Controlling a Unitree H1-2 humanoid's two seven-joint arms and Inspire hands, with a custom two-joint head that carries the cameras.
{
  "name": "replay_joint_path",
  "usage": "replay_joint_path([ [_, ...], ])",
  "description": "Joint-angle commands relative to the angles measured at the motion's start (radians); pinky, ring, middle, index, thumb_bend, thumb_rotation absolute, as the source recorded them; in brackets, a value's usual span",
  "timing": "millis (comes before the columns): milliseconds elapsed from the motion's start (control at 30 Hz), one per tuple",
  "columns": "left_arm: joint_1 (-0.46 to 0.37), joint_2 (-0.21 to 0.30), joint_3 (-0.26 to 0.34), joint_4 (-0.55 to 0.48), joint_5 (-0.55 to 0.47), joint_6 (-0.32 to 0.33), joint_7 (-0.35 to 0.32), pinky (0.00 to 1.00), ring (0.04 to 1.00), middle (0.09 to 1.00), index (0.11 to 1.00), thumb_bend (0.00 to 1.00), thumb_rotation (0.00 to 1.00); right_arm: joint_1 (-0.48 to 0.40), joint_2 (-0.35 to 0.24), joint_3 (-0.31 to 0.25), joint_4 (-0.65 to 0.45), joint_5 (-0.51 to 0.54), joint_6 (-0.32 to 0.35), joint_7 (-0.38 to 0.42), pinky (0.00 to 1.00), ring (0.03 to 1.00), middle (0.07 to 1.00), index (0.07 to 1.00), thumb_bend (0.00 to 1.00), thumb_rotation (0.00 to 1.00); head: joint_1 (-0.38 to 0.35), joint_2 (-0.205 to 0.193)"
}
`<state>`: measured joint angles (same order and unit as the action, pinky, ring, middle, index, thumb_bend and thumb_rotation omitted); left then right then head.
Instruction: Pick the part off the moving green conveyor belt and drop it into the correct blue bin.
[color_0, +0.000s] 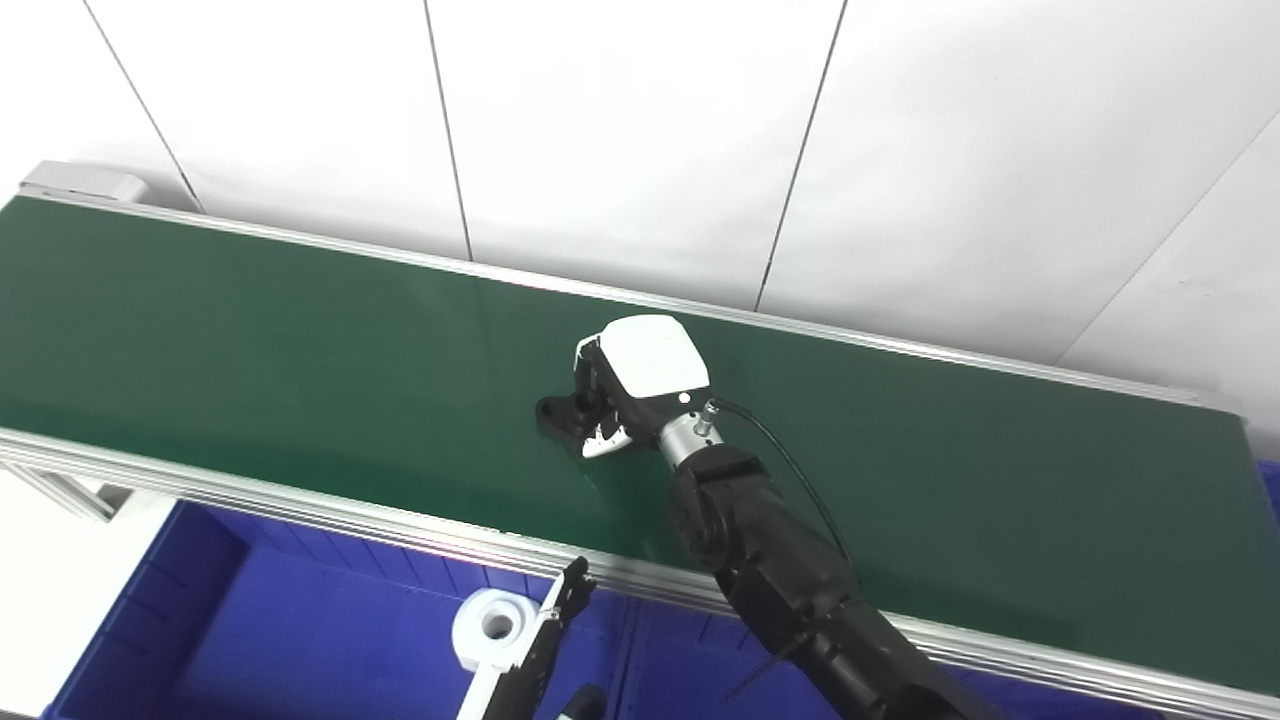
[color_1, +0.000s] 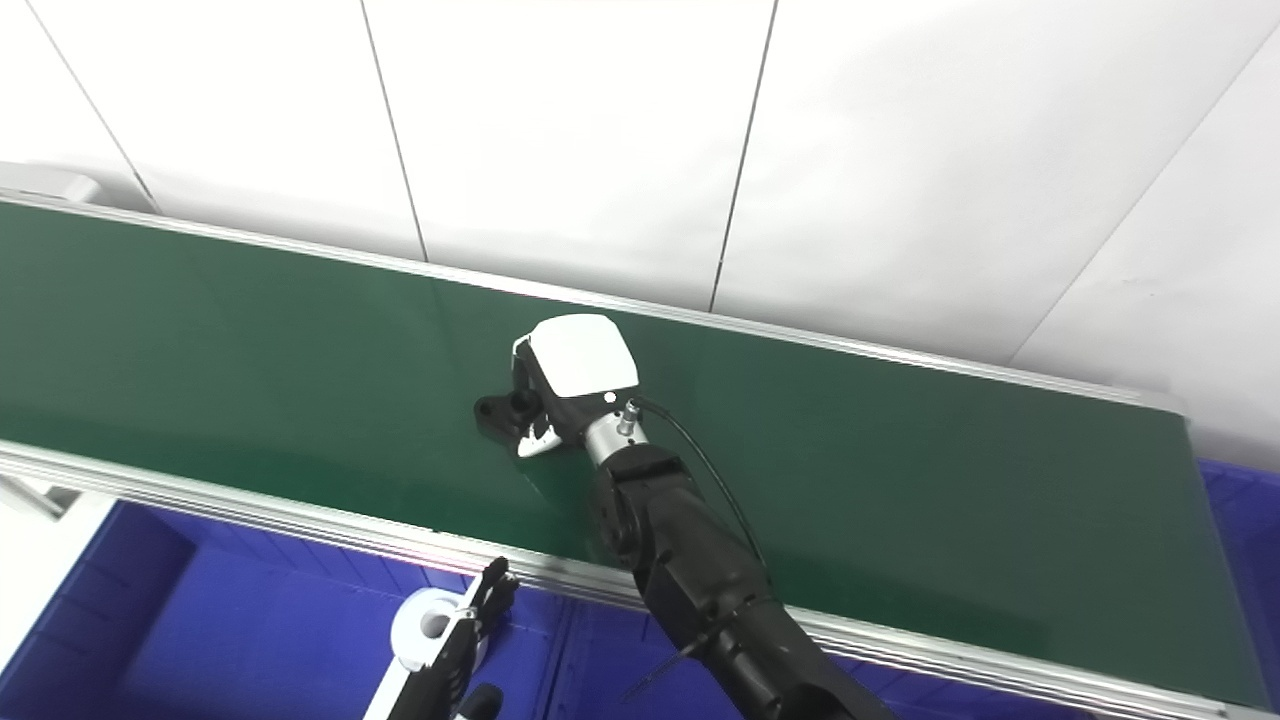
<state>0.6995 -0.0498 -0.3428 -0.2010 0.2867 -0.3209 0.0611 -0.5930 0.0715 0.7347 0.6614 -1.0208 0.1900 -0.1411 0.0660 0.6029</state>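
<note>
The black part (color_0: 558, 417) lay on the green conveyor belt (color_0: 250, 340), mid-belt. The right hand (color_0: 630, 385) covered it, fingers curled onto it; whether it was lifted could not be determined. The left hand (color_0: 545, 625) hovered with fingers extended over the blue bin (color_0: 200, 610) containing a white ring-shaped part (color_0: 492, 628).

Counting it up: one green conveyor belt (color_0: 300, 340) running from 9 to 3 o'clock. One black part (color_0: 562, 417) on it, near the middle. Two robot hands: right hand (color_0: 625, 385) over the part, left hand (color_0: 548, 625) poking in at 6 o'clock. One white ring-shaped piece (color_0: 492, 628) down there too. At least two blue bins (color_0: 200, 600), split by a divider at 6 o'clock.
</note>
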Motion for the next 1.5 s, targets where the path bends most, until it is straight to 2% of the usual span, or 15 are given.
replay_joint_path([
  [0, 0.038, -0.060, -0.075, -0.037, -0.001, -0.002, -0.001, 1.00, 0.967, 0.967, 1.000, 0.52, 0.96, 0.010, -0.018, 0.020, 0.047, -0.027, 0.058, 0.045, 0.10, 0.175, 0.469, 0.484, 0.53, 0.00, -0.001, 0.000],
  [233, 0.037, -0.057, -0.077, -0.044, 0.009, 0.008, 0.007, 0.92, 0.936, 0.948, 0.987, 0.51, 0.96, 0.009, -0.040, 0.026, 0.020, -0.029, 0.073, 0.084, 0.11, 0.189, 0.469, 0.485, 0.53, 0.00, -0.009, 0.006],
  [433, 0.039, -0.060, -0.077, -0.049, 0.008, 0.019, 0.009, 0.88, 0.904, 0.924, 0.978, 0.49, 0.94, 0.025, -0.049, 0.014, -0.016, -0.010, 0.062, 0.079, 0.12, 0.190, 0.469, 0.485, 0.53, 0.00, -0.009, 0.006],
  [533, 0.037, -0.059, -0.076, -0.050, 0.006, 0.012, 0.010, 0.86, 0.882, 0.914, 0.978, 0.49, 0.94, 0.047, -0.060, 0.003, -0.077, -0.005, 0.051, 0.059, 0.11, 0.185, 0.469, 0.484, 0.53, 0.00, -0.028, 0.013],
  [667, 0.030, -0.056, -0.069, -0.046, -0.003, -0.002, 0.013, 0.84, 0.868, 0.913, 0.988, 0.50, 0.96, 0.092, -0.087, -0.010, -0.228, -0.007, 0.055, 0.090, 0.12, 0.185, 0.470, 0.483, 0.53, 0.00, -0.044, 0.016],
  [767, 0.024, -0.053, -0.060, -0.043, -0.001, -0.004, 0.017, 0.84, 0.860, 0.904, 1.000, 0.54, 0.98, 0.129, -0.114, -0.016, -0.374, -0.018, 0.073, 0.159, 0.14, 0.210, 0.470, 0.486, 0.53, 0.00, -0.057, 0.017],
  [933, 0.013, -0.041, -0.047, -0.055, -0.019, 0.006, 0.010, 0.85, 0.857, 0.906, 1.000, 0.54, 0.98, 0.206, -0.159, -0.043, -0.608, -0.036, 0.066, 0.232, 0.16, 0.221, 0.470, 0.486, 0.53, 0.00, -0.087, 0.022],
  [1067, 0.002, -0.015, -0.029, -0.075, -0.042, 0.027, -0.007, 0.88, 0.867, 0.909, 1.000, 0.55, 0.99, 0.263, -0.174, -0.065, -0.761, -0.062, 0.086, 0.306, 0.16, 0.226, 0.470, 0.487, 0.53, 0.00, -0.141, 0.036],
  [1133, -0.001, 0.004, -0.016, -0.094, -0.060, 0.044, -0.019, 0.92, 0.879, 0.910, 1.000, 0.57, 0.98, 0.290, -0.169, -0.079, -0.815, -0.077, 0.098, 0.339, 0.17, 0.232, 0.471, 0.488, 0.52, 0.00, -0.196, 0.054],
  [1167, -0.002, 0.010, -0.011, -0.101, -0.071, 0.051, -0.024, 0.93, 0.883, 0.911, 1.000, 0.57, 0.98, 0.303, -0.166, -0.086, -0.831, -0.084, 0.099, 0.346, 0.17, 0.233, 0.471, 0.488, 0.52, 0.00, -0.196, 0.054],
  [1200, -0.003, 0.019, -0.004, -0.112, -0.083, 0.060, -0.030, 0.94, 0.888, 0.914, 1.000, 0.59, 0.98, 0.313, -0.160, -0.091, -0.842, -0.092, 0.102, 0.352, 0.16, 0.230, 0.471, 0.488, 0.52, 0.00, -0.230, 0.068],
  [1300, -0.008, 0.037, 0.011, -0.133, -0.104, 0.077, -0.044, 0.96, 0.894, 0.925, 1.000, 0.63, 1.00, 0.344, -0.150, -0.106, -0.874, -0.123, 0.113, 0.375, 0.15, 0.215, 0.470, 0.488, 0.53, 0.00, -0.269, 0.085],
  [1333, -0.008, 0.043, 0.018, -0.144, -0.114, 0.085, -0.047, 0.97, 0.898, 0.928, 1.000, 0.63, 1.00, 0.353, -0.144, -0.107, -0.888, -0.139, 0.121, 0.391, 0.14, 0.213, 0.470, 0.487, 0.53, 0.00, -0.306, 0.101],
  [1433, -0.008, 0.056, 0.033, -0.168, -0.131, 0.110, -0.057, 0.99, 0.905, 0.930, 1.000, 0.63, 1.00, 0.379, -0.132, -0.112, -0.921, -0.171, 0.128, 0.426, 0.14, 0.211, 0.470, 0.487, 0.53, 0.00, -0.329, 0.112],
  [1467, -0.007, 0.062, 0.039, -0.182, -0.147, 0.132, -0.064, 1.00, 0.908, 0.929, 1.000, 0.63, 1.00, 0.397, -0.128, -0.112, -0.943, -0.187, 0.132, 0.444, 0.15, 0.211, 0.470, 0.487, 0.53, 0.00, -0.361, 0.126],
])
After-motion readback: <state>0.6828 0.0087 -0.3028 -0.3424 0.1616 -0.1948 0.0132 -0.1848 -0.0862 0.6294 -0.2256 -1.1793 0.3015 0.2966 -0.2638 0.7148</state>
